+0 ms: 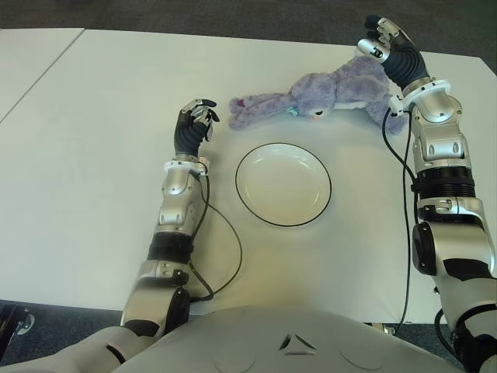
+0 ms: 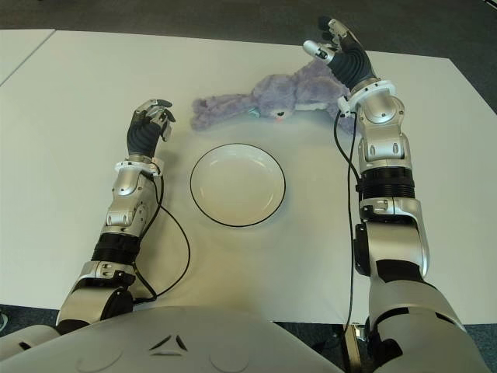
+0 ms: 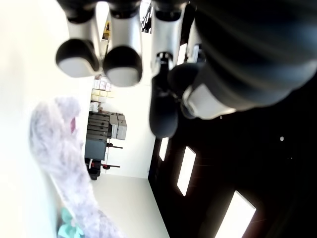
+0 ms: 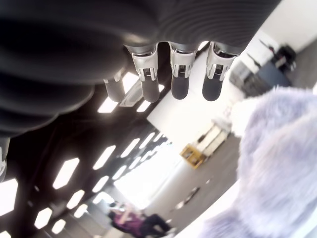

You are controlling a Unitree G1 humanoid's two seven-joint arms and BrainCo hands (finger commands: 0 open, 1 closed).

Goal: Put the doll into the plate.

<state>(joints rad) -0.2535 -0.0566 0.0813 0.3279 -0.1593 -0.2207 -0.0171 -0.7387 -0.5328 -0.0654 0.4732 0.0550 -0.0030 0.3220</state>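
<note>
The doll (image 1: 318, 97) is a purple plush rabbit lying stretched out on the white table (image 1: 93, 155), just beyond the plate. The plate (image 1: 283, 184), white with a thin black rim, holds nothing. My right hand (image 1: 377, 39) is raised over the doll's right end, fingers (image 4: 179, 74) extended and holding nothing; the purple fur (image 4: 277, 163) shows just beyond them. My left hand (image 1: 200, 113) hovers left of the doll's left end, fingers (image 3: 121, 64) loosely bent with nothing in them, and the doll (image 3: 54, 148) is a short way off.
The table's far edge runs just behind the doll. A seam to a second table top (image 1: 31, 62) lies at the far left. Black cables (image 1: 233, 249) hang along both forearms.
</note>
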